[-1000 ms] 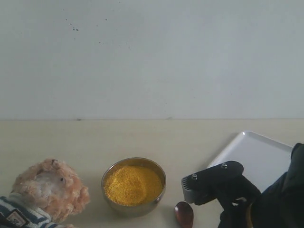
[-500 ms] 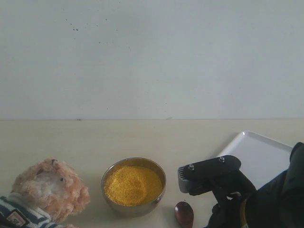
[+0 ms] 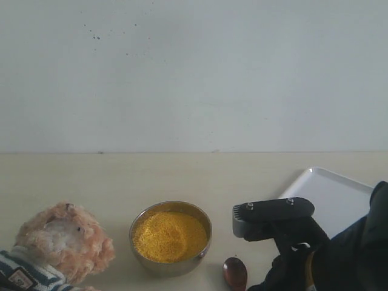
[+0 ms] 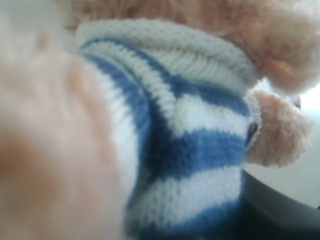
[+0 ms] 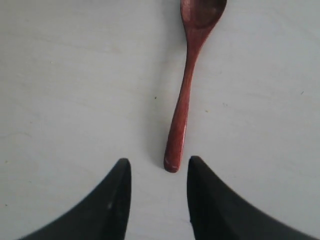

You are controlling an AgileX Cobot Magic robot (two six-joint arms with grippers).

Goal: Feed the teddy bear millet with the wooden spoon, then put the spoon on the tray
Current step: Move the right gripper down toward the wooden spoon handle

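Here the right claw stood open, jaws narrowly apart, straddling the handle end of the wooden spoon, which lay flat on the table near the robot-side edge, evidently aligned for a grasp

1. The worktop is pale cream and plain.
2. The bear lies at the near left. Its fluffy head is turned toward the bowl, and its striped body is cut off by the frame edge.
3. A steel bowl stands near the front middle, just right of the bear and not touching it. It is full of millet.
4. The spoon lies flat just right of the bowl, apart from it. In the right wrist view its handle rests straight on the bare worktop.
5. The tray lies at the right, farther back than the spoon, with its near part hidden.
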